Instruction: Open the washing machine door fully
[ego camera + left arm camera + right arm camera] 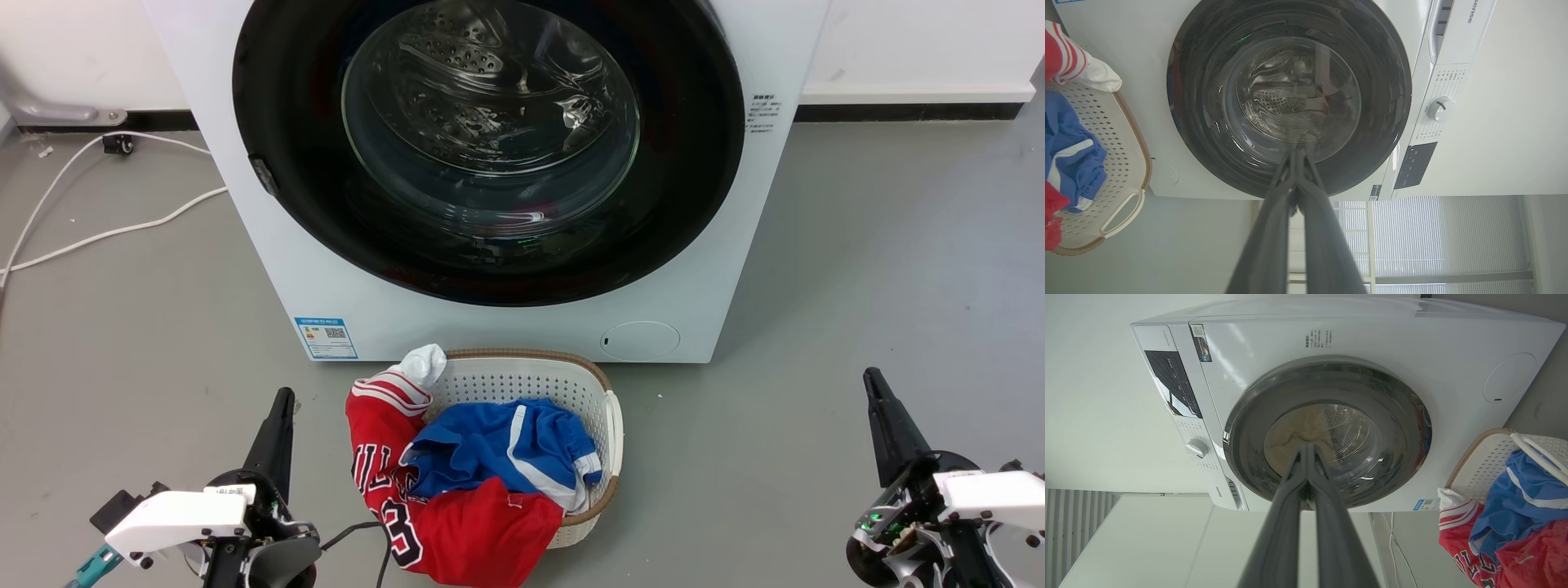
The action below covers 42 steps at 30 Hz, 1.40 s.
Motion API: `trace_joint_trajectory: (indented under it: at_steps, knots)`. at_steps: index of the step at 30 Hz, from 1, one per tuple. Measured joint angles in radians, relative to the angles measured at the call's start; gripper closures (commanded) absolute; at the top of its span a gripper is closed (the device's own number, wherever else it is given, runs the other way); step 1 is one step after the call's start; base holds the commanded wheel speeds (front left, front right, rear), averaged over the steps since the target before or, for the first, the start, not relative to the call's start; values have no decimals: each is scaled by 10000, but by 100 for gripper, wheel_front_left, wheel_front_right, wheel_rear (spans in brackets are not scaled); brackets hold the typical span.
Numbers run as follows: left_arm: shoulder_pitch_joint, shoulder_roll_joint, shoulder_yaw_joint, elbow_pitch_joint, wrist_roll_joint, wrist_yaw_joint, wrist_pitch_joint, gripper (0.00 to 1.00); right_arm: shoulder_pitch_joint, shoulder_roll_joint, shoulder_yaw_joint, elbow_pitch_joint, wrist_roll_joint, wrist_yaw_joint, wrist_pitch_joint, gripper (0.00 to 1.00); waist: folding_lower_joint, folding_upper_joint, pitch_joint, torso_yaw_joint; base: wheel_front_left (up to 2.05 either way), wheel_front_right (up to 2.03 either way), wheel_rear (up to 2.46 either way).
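Closest to the camera are two grippers, both high above the grey floor: the left gripper (283, 398) and the right gripper (871, 377) each have their two dark fingers pressed together with nothing between them, tips pointing toward the machine and well apart from it. Between them sits one white laundry basket (611, 412) with three bits of clothing: a red jersey (473, 531) hanging over the rim, blue shorts (498, 445) and a white sock (424, 363). Just behind the basket is the one washing machine (522, 327), with one blue sticker (326, 337) and one round cap (640, 340) low on the front. The washing machine door (286, 163) sits closed, flat against the front.
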Motion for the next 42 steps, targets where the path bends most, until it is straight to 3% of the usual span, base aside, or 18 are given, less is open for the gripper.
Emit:
trace_joint_trajectory:
  at_steps: [42]
  knots:
    - [-3, -4, 13, 0, 2, 0, 2, 100, -1, 29, -40, 2, -25, 0, 33, 100, 0, 0, 0, 0, 0, 0, 0]
